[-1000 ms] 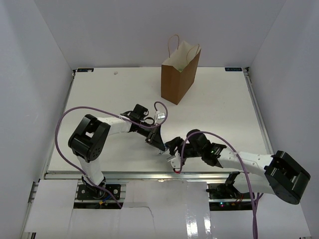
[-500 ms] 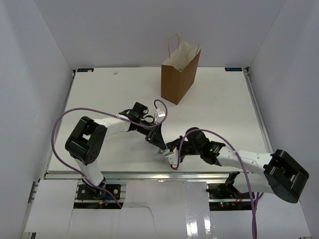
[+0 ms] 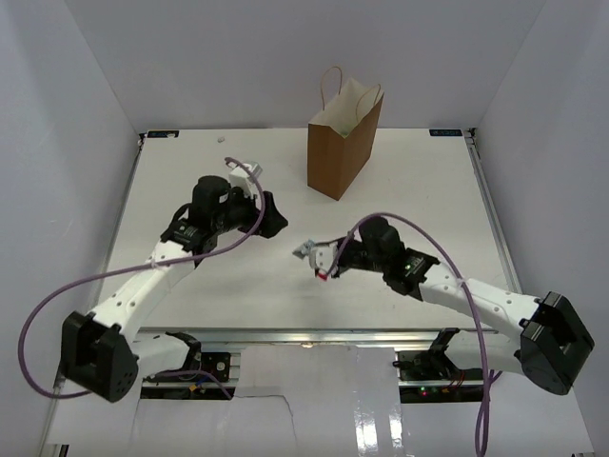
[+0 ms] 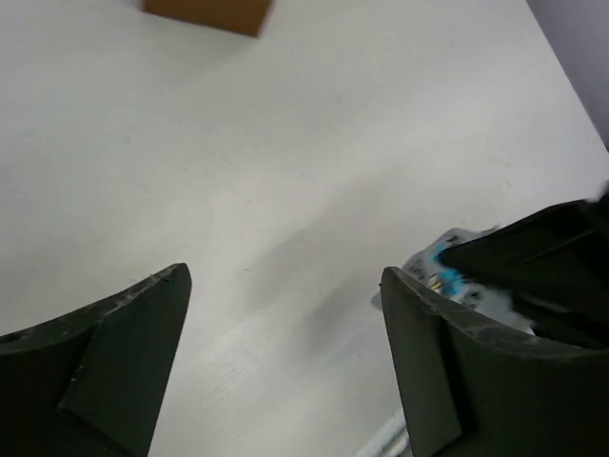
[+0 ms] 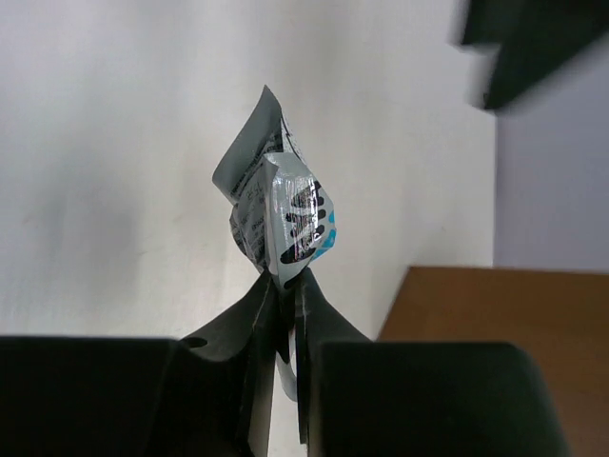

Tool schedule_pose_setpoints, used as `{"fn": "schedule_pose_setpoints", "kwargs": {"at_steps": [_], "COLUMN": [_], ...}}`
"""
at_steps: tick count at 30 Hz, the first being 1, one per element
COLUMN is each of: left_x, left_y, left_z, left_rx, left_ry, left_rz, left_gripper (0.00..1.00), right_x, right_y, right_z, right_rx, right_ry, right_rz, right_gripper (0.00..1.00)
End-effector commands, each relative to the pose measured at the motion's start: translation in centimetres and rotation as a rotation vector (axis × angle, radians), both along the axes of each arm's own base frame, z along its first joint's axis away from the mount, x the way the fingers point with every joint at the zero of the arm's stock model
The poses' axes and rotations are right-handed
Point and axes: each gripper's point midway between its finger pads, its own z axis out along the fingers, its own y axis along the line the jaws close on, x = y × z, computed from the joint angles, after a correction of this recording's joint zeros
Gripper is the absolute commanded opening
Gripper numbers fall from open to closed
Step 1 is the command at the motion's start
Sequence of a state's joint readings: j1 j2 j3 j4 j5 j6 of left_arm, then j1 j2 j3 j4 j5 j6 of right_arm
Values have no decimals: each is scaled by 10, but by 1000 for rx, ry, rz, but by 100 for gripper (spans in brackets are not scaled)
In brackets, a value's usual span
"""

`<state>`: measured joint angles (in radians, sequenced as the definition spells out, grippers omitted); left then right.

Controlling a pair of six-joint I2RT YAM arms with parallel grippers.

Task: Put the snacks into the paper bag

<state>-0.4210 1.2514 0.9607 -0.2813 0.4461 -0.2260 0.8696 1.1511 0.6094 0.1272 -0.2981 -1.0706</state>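
Note:
My right gripper (image 3: 322, 261) is shut on one of the snacks, a pale blue-silver packet (image 3: 306, 251) held just above the table's middle. The right wrist view shows this packet (image 5: 281, 214) sticking up crumpled from the closed fingertips (image 5: 288, 286). The brown paper bag (image 3: 343, 143) stands upright and open at the back centre, and its side (image 5: 495, 314) fills the lower right of the right wrist view. My left gripper (image 3: 276, 219) hangs open and empty to the left of the packet. From the left wrist, the packet (image 4: 457, 281) shows past the gripper's right finger (image 4: 457, 381).
White walls close the table (image 3: 419, 200) in on three sides. A metal rail (image 3: 314, 335) runs along the near edge. Purple cables loop from both arms. A bottom corner of the bag (image 4: 205, 11) shows at the top of the left wrist view.
The left gripper let go of the packet, opened wide and drew back up and to the left. The right gripper shut on the packet and carried it a little toward the bag.

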Motion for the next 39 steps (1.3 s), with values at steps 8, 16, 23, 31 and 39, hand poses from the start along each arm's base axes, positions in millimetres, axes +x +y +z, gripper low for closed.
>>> {"fn": "schedule_pose_setpoints", "kwargs": {"at_steps": [8,16,23,31,39], "left_x": [-2,-9,-10,-11,-12], "left_y": [96,100,97,93,93], "left_z": [20,20,22,19,19], "left_rx": [130,140,137,136,135], "left_ry": [-299,-314,-317,-308,-309], "left_rz": [450,444,423,403,398], "left_gripper": [98,98,98,98,98], "right_x": [174,261,288,297,294], "right_y": [1,-23,-48,-49,-52], "right_z": [207,237,227,212,213], "right_rx": [811,1068,1080,1046,1043], "right_ry": [426,502,409,370,349], "right_rz": [-854,-1138,-1271,-1299,-1287], "right_gripper": [8,8,8,18,54]}}
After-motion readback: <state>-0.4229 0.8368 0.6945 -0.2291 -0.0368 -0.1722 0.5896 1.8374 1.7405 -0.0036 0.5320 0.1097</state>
